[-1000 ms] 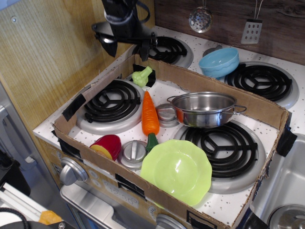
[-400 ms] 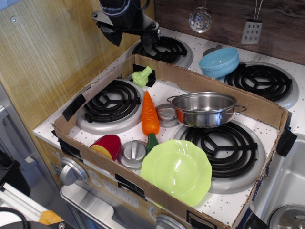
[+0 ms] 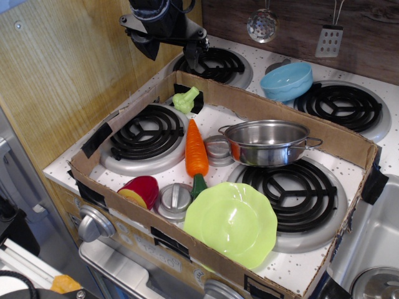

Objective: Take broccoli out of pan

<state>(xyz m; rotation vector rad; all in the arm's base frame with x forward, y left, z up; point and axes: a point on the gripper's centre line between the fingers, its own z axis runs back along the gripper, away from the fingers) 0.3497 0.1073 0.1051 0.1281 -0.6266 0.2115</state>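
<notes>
The small pale-green broccoli (image 3: 186, 99) lies on the stove top in the back left corner of the cardboard tray, outside the pan. The shiny steel pan (image 3: 268, 142) stands on the right front burner, well to the right of the broccoli. I see an orange reflection on its wall and no broccoli in it. My gripper (image 3: 169, 53) hangs above and behind the broccoli, over the tray's back wall. Its fingers are spread apart with nothing between them.
A low cardboard tray (image 3: 280, 111) walls in the front burners. In it lie an orange carrot (image 3: 196, 151), a lime-green plate (image 3: 230, 222) and a red and yellow piece (image 3: 141, 190). A light-blue bowl (image 3: 287, 80) stands behind the tray. A wooden panel (image 3: 56, 81) rises on the left.
My gripper has risen and drawn back a little from above the broccoli over the last second. The broccoli and the pan have not moved.
</notes>
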